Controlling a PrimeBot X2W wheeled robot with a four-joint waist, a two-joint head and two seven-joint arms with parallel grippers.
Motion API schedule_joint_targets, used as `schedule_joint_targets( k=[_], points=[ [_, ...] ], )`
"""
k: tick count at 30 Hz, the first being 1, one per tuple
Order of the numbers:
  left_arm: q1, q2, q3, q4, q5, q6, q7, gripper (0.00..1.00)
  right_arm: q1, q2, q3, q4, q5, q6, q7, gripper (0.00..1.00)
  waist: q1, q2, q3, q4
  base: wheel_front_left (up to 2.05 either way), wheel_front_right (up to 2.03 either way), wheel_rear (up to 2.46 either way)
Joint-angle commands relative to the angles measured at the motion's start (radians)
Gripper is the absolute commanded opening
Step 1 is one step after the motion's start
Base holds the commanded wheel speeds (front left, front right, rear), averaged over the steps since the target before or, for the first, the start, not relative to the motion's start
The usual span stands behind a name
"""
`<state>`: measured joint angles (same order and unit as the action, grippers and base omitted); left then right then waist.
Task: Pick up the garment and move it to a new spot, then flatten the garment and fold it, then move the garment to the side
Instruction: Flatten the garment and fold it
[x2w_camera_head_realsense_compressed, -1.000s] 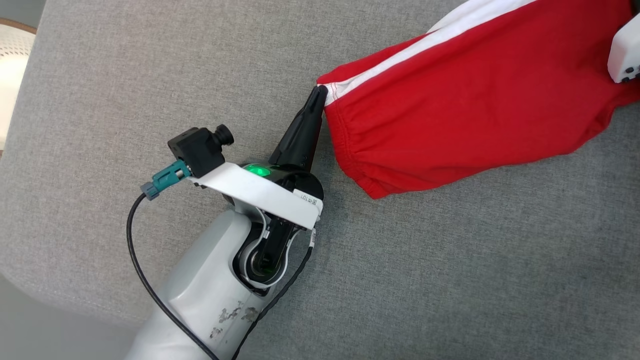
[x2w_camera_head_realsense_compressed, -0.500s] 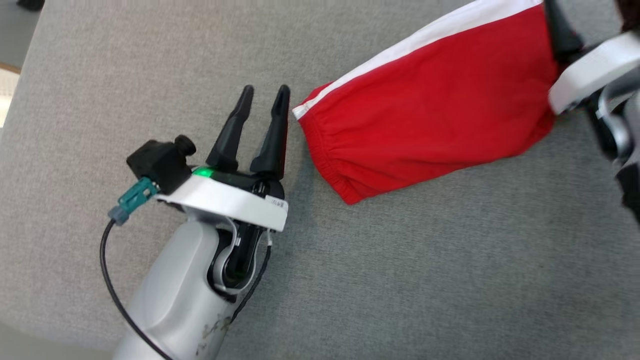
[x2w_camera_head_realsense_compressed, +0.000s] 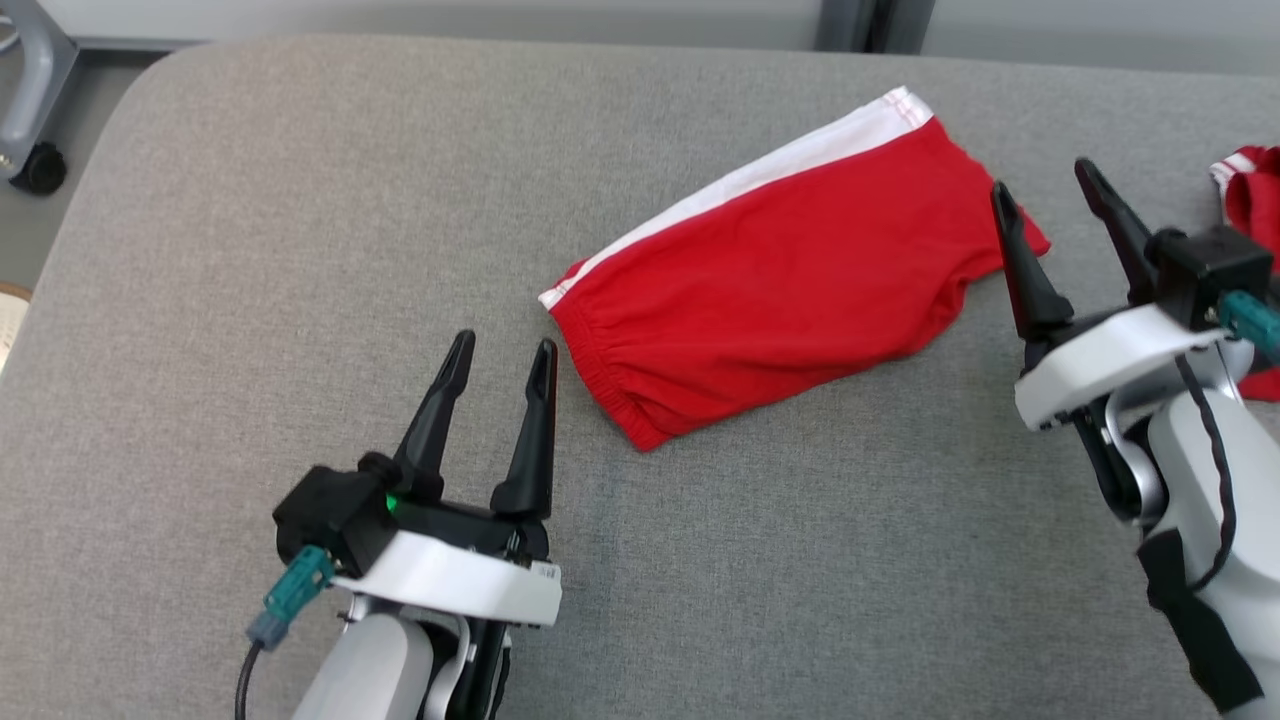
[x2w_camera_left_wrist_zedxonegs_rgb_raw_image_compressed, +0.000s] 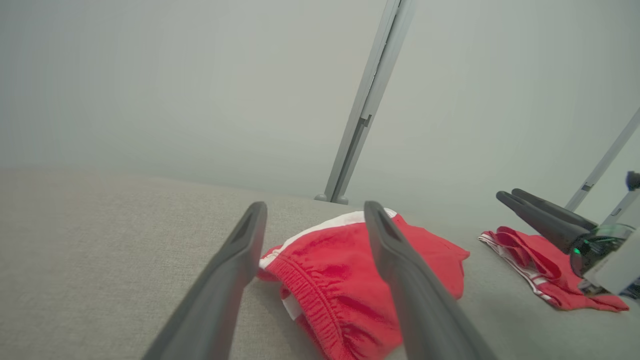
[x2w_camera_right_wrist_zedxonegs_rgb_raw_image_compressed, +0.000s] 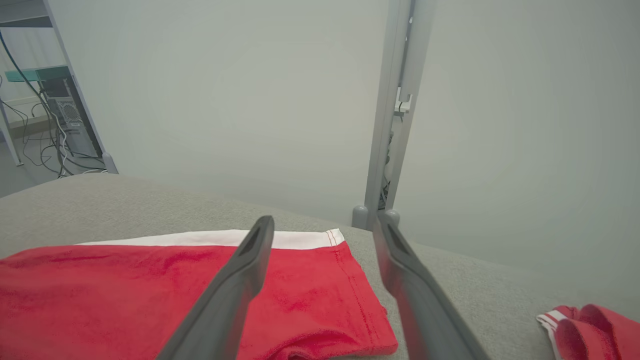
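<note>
Left tool (x2w_camera_head_realsense_compressed: 505, 342), nearest, lower left: stands spread wide, holds nothing, points its tips just beside the gathered waistband corner without touching. Right tool (x2w_camera_head_realsense_compressed: 1042, 178), lower right, a little farther: likewise spread wide and empty, hangs with one finger across the hem corner at the opposite end; cannot tell whether it touches the cloth. Garment (x2w_camera_head_realsense_compressed: 790, 290), between the two tools, mid-tabletop (x2w_camera_head_realsense_compressed: 300, 200): red shorts, apparently folded in half, lying flat and slantwise, elastic waistband towards the left tool, white side stripe along the far edge, stitched hem at the far right; shows soft jersey, a few shallow wrinkles, and slightly uneven layers near the hem. Risks, as judged: pinching the top layer alone at either end would likely peel the fold open during the move to the side; dragging rather than lifting over the grippy grey fabric would likely bunch the lower layer; uneven pull between the two ends could twist the bundle. Second red piece (x2w_camera_head_realsense_compressed: 1250, 190), crumpled, right edge beyond the right tool: sits close enough to be snagged or swept along by that arm. Farthest: rounded tabletop edge, a caster (x2w_camera_head_realsense_compressed: 40, 165) at the upper left, and an upright post (x2w_camera_left_wrist_zedxonegs_rgb_raw_image_compressed: 365, 100) against a pale wall.
</note>
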<state>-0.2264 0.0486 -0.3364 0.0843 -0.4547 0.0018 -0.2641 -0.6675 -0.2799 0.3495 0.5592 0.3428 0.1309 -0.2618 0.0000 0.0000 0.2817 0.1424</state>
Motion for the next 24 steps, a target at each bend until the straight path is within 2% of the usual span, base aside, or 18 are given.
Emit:
schedule_joint_targets(
  k=[1, 6, 11, 14, 18, 24],
  points=[
    [0.020, 0.004, 0.007, -0.017, 0.019, 0.007, 0.001, 1.00, 0.034, 0.004, -0.014, -0.010, 0.005, 0.000, -0.006, 1.00, 0.0000, 0.0000, -0.032, -0.009, 0.00, 0.00, 0.00],
    [0.085, 0.004, 0.009, -0.045, 0.042, 0.028, 0.001, 1.00, 0.121, 0.021, -0.059, -0.014, 0.042, 0.000, -0.006, 1.00, 0.0000, 0.0000, -0.068, -0.006, 0.00, 0.00, 0.00],
    [0.117, 0.004, -0.007, -0.060, 0.063, 0.038, 0.001, 1.00, 0.141, 0.019, -0.064, 0.046, 0.124, 0.000, -0.006, 1.00, 0.0000, 0.0000, -0.080, 0.011, 0.00, 0.00, 0.00],
    [0.116, 0.004, -0.021, -0.070, 0.072, 0.042, 0.001, 1.00, 0.100, -0.010, -0.058, 0.117, 0.172, 0.000, -0.006, 1.00, 0.0000, 0.0000, -0.068, 0.030, 0.00, 0.00, 0.00],
    [0.099, 0.004, -0.040, -0.082, 0.077, 0.045, 0.001, 1.00, 0.014, -0.045, -0.040, 0.246, 0.176, 0.000, -0.001, 1.00, 0.0000, 0.0000, -0.036, 0.064, 0.00, 0.00, 0.00],
    [0.078, 0.004, -0.075, -0.087, 0.078, 0.048, 0.001, 1.00, -0.122, -0.072, -0.012, 0.396, 0.220, 0.000, 0.067, 1.00, 0.0000, 0.0000, 0.016, 0.115, 0.00, 0.00, 0.00]
  ],
)
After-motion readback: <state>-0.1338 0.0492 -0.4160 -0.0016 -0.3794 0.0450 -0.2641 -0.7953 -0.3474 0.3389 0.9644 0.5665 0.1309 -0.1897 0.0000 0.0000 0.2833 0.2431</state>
